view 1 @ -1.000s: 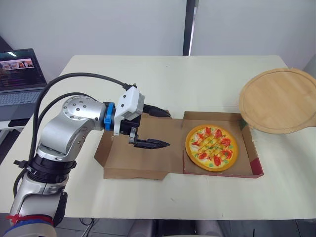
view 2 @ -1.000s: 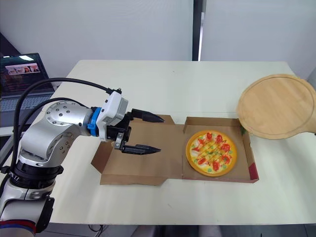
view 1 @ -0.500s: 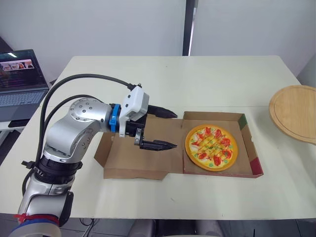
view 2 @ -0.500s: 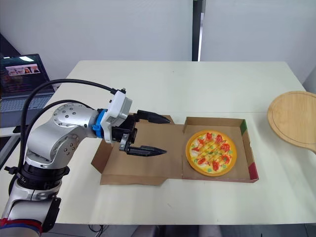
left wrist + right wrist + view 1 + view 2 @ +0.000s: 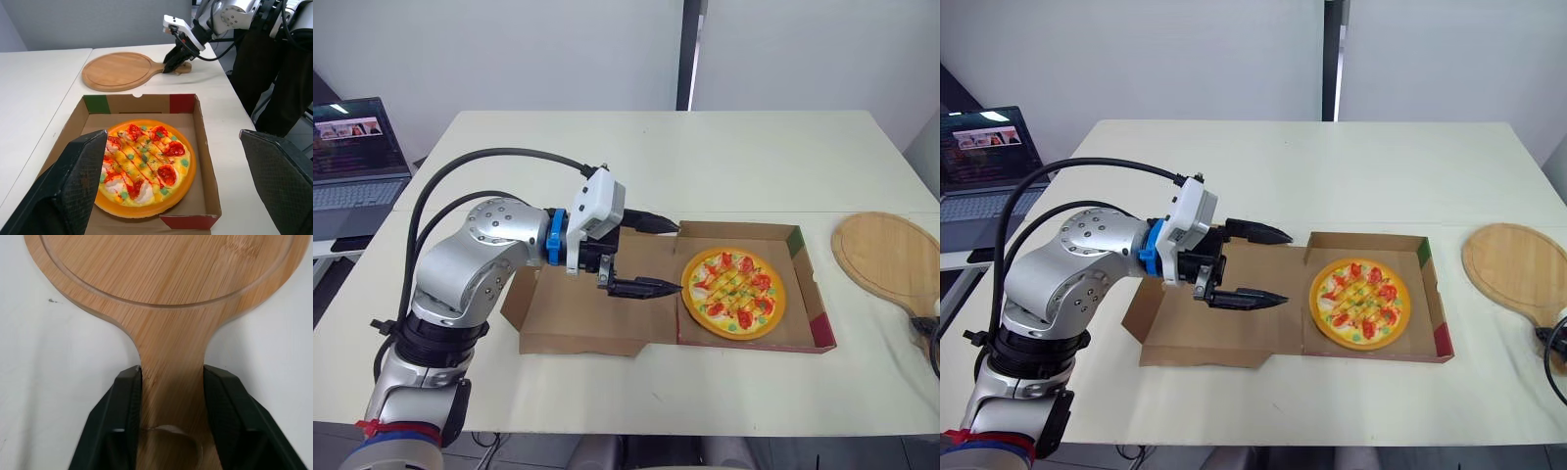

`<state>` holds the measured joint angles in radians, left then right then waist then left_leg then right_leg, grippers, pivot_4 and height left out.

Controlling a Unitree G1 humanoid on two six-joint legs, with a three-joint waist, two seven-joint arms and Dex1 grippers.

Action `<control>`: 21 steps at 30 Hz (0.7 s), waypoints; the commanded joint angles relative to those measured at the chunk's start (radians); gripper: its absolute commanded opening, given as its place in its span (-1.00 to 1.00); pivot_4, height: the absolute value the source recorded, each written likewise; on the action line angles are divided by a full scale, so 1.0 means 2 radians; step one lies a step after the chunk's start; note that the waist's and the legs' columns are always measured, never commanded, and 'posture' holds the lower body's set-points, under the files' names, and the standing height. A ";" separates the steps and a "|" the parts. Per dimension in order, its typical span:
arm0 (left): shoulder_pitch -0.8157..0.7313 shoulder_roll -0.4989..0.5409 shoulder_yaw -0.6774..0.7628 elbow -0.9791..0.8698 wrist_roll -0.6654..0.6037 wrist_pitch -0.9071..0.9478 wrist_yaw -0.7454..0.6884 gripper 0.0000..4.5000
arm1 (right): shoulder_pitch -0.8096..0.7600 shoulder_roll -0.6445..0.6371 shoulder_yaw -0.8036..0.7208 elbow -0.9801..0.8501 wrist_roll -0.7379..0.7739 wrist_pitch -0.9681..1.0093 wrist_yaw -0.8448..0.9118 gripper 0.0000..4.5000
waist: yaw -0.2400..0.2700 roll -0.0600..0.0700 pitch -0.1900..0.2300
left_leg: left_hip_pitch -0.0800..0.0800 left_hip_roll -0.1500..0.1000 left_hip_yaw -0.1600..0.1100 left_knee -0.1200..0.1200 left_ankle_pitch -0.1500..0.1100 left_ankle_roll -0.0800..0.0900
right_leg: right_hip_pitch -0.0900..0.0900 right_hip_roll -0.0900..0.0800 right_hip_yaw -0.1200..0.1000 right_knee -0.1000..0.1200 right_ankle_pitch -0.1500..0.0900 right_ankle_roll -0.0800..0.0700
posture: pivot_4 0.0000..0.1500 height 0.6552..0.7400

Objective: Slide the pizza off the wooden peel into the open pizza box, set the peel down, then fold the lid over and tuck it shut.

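In the head views, the pizza box (image 5: 819,315) lies open on the surface (image 5: 724,166), nearer the front edge than the back. The pizza (image 5: 732,293) sits flat inside its tray. The lid (image 5: 573,315) is folded out flat toward the left edge. The left end effector (image 5: 674,258) hovers over the lid, fingers spread wide and holding nothing. Its tips point at the pizza and stop just short of the tray's left wall, one by the back corner and one by the pizza's rim. The peel (image 5: 884,252) lies by the right edge, well apart from the box, handle toward the front. The right end effector (image 5: 928,329) is at that handle. A laptop (image 5: 357,147) stands off the left edge.

In the left wrist view, we look between the two wide-set black fingers (image 5: 73,188) straight at the pizza, which lies in the gap ahead of them and touches neither. Beyond the box's far wall, the peel rests flat on the surface. The right end effector grips the middle of its handle.

In the right wrist view, both fingers (image 5: 122,423) press against the sides of the peel's handle, closed on it. The round board stretches out ahead of the tips, flat on the surface.
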<state>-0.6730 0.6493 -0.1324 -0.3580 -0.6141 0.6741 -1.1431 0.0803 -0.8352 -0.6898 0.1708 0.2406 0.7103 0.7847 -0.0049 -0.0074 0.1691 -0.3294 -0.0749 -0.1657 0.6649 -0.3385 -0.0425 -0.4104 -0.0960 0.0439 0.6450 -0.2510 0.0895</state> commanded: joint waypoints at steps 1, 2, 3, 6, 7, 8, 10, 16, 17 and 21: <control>0.001 0.001 0.006 -0.023 -0.004 0.000 0.012 1.00 | 0.014 -0.019 -0.015 -0.011 0.011 -0.007 0.002 0.44 | 0.000 0.000 0.000 | 0.000 0.000 0.000 0.000 0.000 0.000 | 0.000 0.000 0.000 0.000 0.000 0.000 | 1.00 1.00; 0.003 0.002 0.008 -0.024 -0.004 0.001 0.015 1.00 | 0.022 -0.020 -0.020 -0.016 0.014 -0.009 0.004 0.56 | 0.000 0.000 0.000 | 0.000 0.000 0.000 0.000 0.000 0.000 | 0.000 0.000 0.000 0.000 0.000 0.000 | 1.00 1.00; 0.006 0.004 0.011 -0.026 -0.005 0.002 0.018 1.00 | 0.031 -0.022 -0.026 -0.023 0.019 -0.010 0.008 0.75 | 0.000 0.000 0.000 | 0.000 0.000 0.000 0.000 0.000 0.000 | 0.000 0.000 0.000 0.000 0.000 0.000 | 1.00 1.00; 0.022 0.013 0.025 -0.031 -0.004 0.003 0.032 1.00 | 0.066 -0.027 -0.051 -0.060 0.027 -0.026 0.022 0.99 | 0.001 0.000 0.000 | 0.000 0.000 0.000 0.000 0.000 0.000 | 0.000 0.000 0.000 0.000 0.000 0.000 | 1.00 1.00; 0.029 0.017 0.030 -0.033 -0.003 0.002 0.036 1.00 | 0.078 -0.029 -0.056 -0.074 0.025 -0.037 0.025 0.99 | 0.000 0.000 0.000 | 0.000 0.000 0.000 0.000 0.000 0.000 | 0.000 0.000 0.000 0.000 0.000 0.000 | 1.00 1.00; 0.041 0.020 0.041 -0.036 -0.004 0.002 0.043 1.00 | 0.084 -0.029 -0.062 -0.097 0.029 -0.045 0.028 0.99 | -0.001 0.000 0.000 | 0.000 0.000 0.000 0.000 0.000 0.000 | 0.000 0.000 0.000 0.000 0.000 0.000 | 1.00 1.00; 0.063 0.023 0.061 -0.043 -0.012 0.003 0.059 1.00 | 0.090 -0.031 -0.065 -0.129 0.031 -0.067 0.030 0.99 | -0.004 0.000 0.000 | 0.000 0.000 0.000 0.000 0.000 0.000 | 0.000 0.000 0.000 0.000 0.000 0.000 | 1.00 1.00; 0.189 0.016 0.145 -0.084 -0.031 0.003 0.121 1.00 | 0.046 -0.038 -0.038 -0.184 0.039 -0.117 0.028 0.99 | -0.010 0.000 0.000 | 0.001 0.001 0.000 0.000 0.000 0.000 | 0.000 0.001 0.000 0.000 0.000 0.000 | 1.00 1.00; 0.220 0.005 0.168 -0.091 -0.038 -0.006 0.132 1.00 | 0.039 -0.045 -0.025 -0.196 0.045 -0.121 0.040 0.99 | -0.011 0.000 0.000 | 0.001 0.001 0.000 0.000 0.000 0.000 | 0.000 0.001 0.000 0.000 0.000 0.000 | 1.00 1.00; 0.326 -0.021 0.228 -0.114 -0.054 -0.013 0.168 1.00 | 0.007 -0.073 0.016 -0.221 0.059 -0.144 0.079 0.99 | -0.009 0.000 0.000 | 0.000 0.001 0.000 0.000 0.000 0.000 | 0.000 0.001 0.000 0.000 0.000 0.000 | 1.00 1.00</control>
<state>-0.0529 0.6159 0.2666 -0.5366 -0.6928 0.6661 -0.8322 0.1172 -0.9508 -0.6661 -0.2274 0.3368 0.4595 0.9142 -0.0230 -0.0077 0.1692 -0.3289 -0.0729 -0.1660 0.6647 -0.3387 -0.0426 -0.4100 -0.0950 0.0438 0.6442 -0.2509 0.0895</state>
